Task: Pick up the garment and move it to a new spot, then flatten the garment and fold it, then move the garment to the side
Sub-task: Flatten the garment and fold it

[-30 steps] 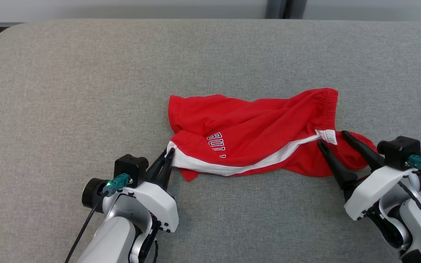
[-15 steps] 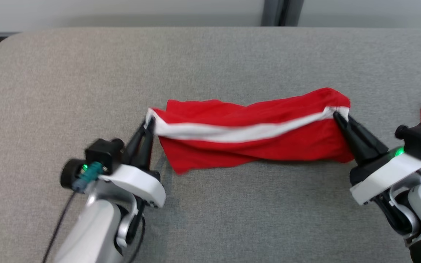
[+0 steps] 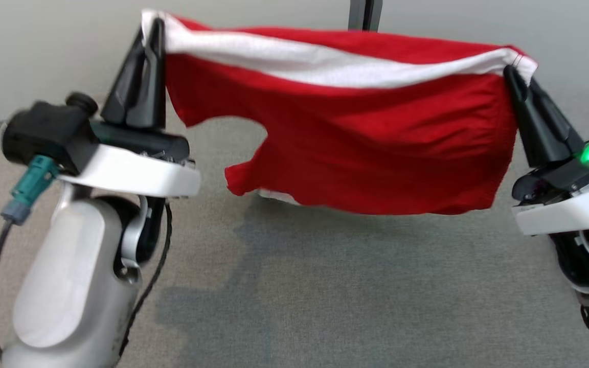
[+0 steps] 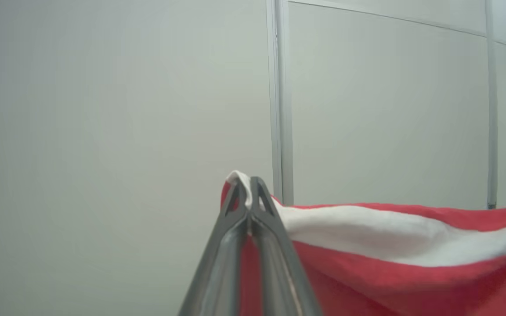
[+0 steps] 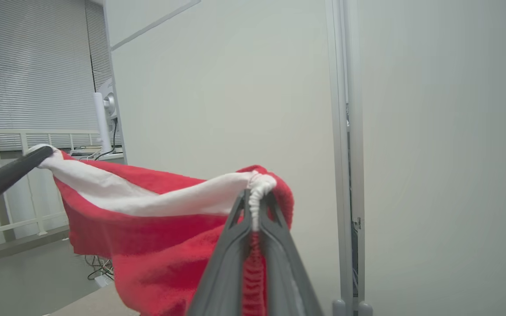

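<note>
Slippage threatens: left fingers [image 3: 141, 87] and right fingers [image 3: 540, 128] pinch only the white edge of the garment [image 3: 356, 143], so a tug could drop it on the counter [image 3: 325, 286].

An office-like room is suggested by pale partition walls [image 5: 235, 87] joined by metal strips [image 5: 343, 131], slatted window blinds [image 5: 37, 66] and loose cables [image 5: 97, 270] seen on the floor

Left gripper [image 3: 152, 30]: held high, fingers upright, pressed together on garment [image 3: 366, 133] corner | Right gripper [image 3: 510, 74]: held high, fingers tilted inward, pinched on opposite corner | Spacing: well apart
</note>
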Controlling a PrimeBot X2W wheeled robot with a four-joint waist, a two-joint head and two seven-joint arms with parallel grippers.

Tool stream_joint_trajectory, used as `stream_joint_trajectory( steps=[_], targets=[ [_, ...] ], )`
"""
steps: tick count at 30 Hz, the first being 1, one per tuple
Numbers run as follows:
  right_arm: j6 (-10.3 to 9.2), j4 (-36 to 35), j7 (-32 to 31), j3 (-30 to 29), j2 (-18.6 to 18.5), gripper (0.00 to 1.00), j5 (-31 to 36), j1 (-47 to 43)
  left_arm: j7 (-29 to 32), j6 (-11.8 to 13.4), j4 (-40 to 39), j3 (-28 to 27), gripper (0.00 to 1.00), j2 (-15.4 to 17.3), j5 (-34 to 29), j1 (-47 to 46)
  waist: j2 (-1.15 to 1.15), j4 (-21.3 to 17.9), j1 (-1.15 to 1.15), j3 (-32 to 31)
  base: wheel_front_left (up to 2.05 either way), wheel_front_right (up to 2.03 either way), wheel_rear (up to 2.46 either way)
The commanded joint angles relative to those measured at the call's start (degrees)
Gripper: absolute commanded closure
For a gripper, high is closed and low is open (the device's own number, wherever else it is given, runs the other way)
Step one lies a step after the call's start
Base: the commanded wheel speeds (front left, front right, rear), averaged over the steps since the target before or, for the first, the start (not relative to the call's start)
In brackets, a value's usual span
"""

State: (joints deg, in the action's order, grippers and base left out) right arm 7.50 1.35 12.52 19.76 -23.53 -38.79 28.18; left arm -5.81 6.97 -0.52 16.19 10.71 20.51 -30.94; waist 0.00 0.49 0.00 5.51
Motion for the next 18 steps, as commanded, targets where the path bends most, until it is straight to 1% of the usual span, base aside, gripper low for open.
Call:
stream_joint_trajectory(
  steps=[1, 6, 9, 13, 18],
  targets=[
    [0.00, -1.4, -0.7, -1.0, -0.2, 1.00, 0.6, 0.7, 0.2, 0.4, -1.7, -0.3, 1.00, 0.6, -0.6, -2.2, 0.00, -0.9, 0.00, -1.9, 0.00, 0.00, 0.00],
    [0.00, -3.5, -2.5, -2.2, 0.2, 1.00, 0.8, 0.2, 0.4, 0.9, -4.3, -0.6, 1.00, 0.6, -0.8, -4.1, 0.00, -1.8, 0.00, -3.1, 0.00, 0.00, 0.00],
    [0.00, -3.6, -3.6, -2.8, 0.7, 1.00, -0.1, -0.6, 0.5, 1.4, -5.2, -0.7, 1.00, 0.3, -0.6, -3.3, 0.00, -2.5, 0.00, -3.0, 0.00, 0.00, 0.00],
    [0.00, -3.2, -3.9, -2.6, 0.8, 1.00, -0.9, -0.2, 0.0, 1.9, -5.0, -0.8, 1.00, 0.3, -0.4, -2.5, 0.00, -3.2, 0.00, -1.2, 0.00, 0.00, 0.00],
    [0.00, -1.3, -3.0, -1.7, 0.6, 1.00, -3.0, 2.7, -0.9, 1.0, -2.4, -0.5, 1.00, 0.5, -0.8, -6.1, 0.00, -3.7, 0.00, 2.8, 0.00, 0.00, 0.00]
  ],
)
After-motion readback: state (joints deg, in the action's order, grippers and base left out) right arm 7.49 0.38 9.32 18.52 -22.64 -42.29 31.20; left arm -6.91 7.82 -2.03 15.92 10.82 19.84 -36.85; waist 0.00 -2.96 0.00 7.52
